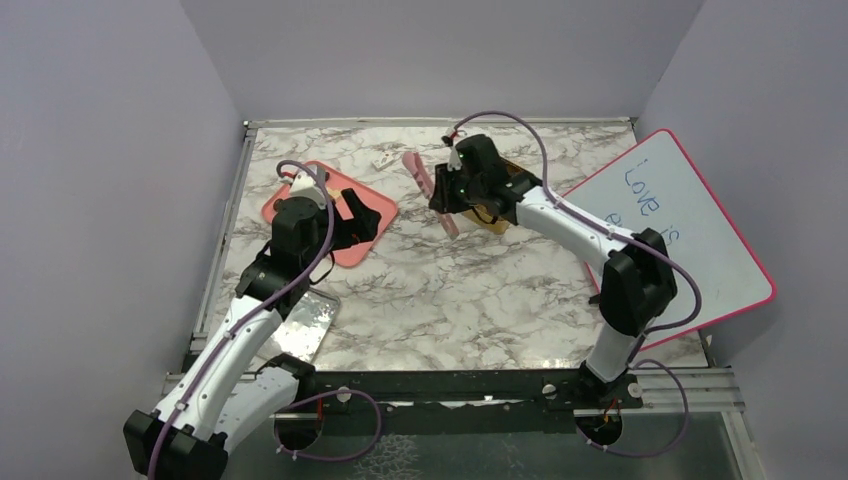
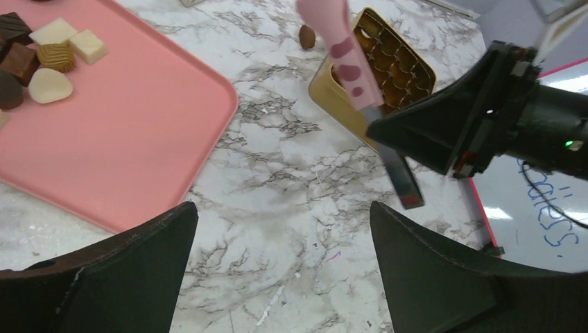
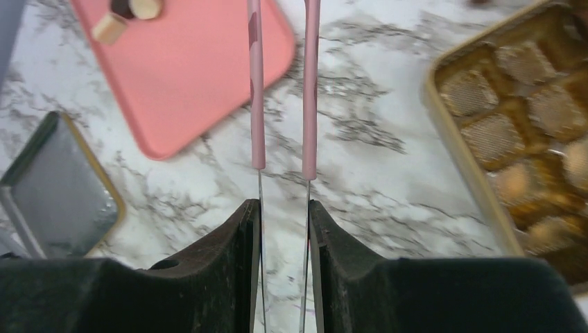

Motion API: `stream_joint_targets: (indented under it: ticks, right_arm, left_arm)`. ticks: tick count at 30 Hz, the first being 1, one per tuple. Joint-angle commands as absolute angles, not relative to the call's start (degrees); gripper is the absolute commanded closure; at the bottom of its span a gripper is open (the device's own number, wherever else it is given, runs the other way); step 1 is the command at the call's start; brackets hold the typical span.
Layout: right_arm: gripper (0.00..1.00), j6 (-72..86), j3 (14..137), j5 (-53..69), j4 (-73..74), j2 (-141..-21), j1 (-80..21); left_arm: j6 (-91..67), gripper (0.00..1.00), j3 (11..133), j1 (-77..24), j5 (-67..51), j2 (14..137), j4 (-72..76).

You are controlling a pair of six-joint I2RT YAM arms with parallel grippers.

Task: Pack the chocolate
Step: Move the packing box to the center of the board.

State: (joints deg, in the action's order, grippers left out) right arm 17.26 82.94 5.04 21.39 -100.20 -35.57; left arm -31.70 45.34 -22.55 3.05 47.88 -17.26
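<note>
The chocolate, several small dark, tan and cream pieces, lies at one corner of the pink tray. A single brown piece sits on the table beside the gold box. My left gripper is open and empty, high over the marble just off the tray's edge. My right gripper is shut on the pink tweezers, which point toward the tray. The gold box is to its right, its contents blurred. From above, the right gripper is in front of the box.
A silver lid lies at the near left, also in the right wrist view. A pink-edged whiteboard leans at the right. A small white item lies near the back. Purple walls enclose the table.
</note>
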Motion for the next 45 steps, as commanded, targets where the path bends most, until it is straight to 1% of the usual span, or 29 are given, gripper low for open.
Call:
stream_joint_targets:
  ticks: [1,8,16,19,27,35,40,45]
  right_arm:
    - [0.67,25.3,83.3,4.1,13.3,-105.2,-37.9]
    - [0.67,28.7,87.3,-5.1,14.1,-112.8,-37.9]
    - [0.66,30.1,86.5,-13.2,17.1,-114.2,-37.8]
    - [0.66,29.9,88.5,-14.4,20.6,-115.3,-37.8]
    - [0.66,29.5,90.3,-13.3,22.5,-118.1,-37.3]
    - [0.67,29.3,88.4,-14.2,21.8,-117.5,-35.4]
    - [0.67,29.4,84.9,-14.8,21.9,-114.9,-34.6]
    - [0.67,28.0,85.9,-16.0,24.2,-114.7,-34.6]
  left_arm:
    - [-30.7,0.06,49.3,-22.0,-3.9,49.7,-17.2]
    - [-25.4,0.05,45.3,-22.0,-2.1,43.4,-18.0]
    - [-22.4,0.05,41.5,-22.0,2.8,38.1,-18.0]
    - [-22.4,0.05,40.9,-22.0,2.7,37.5,-18.0]
    - [-22.1,0.05,40.5,-22.0,2.4,37.5,-17.8]
    - [-22.0,0.05,40.3,-22.0,2.3,37.2,-17.9]
    - [-21.9,0.05,40.2,-22.0,2.2,37.0,-17.9]
    - [-22.1,0.05,40.1,-22.0,2.1,36.8,-17.8]
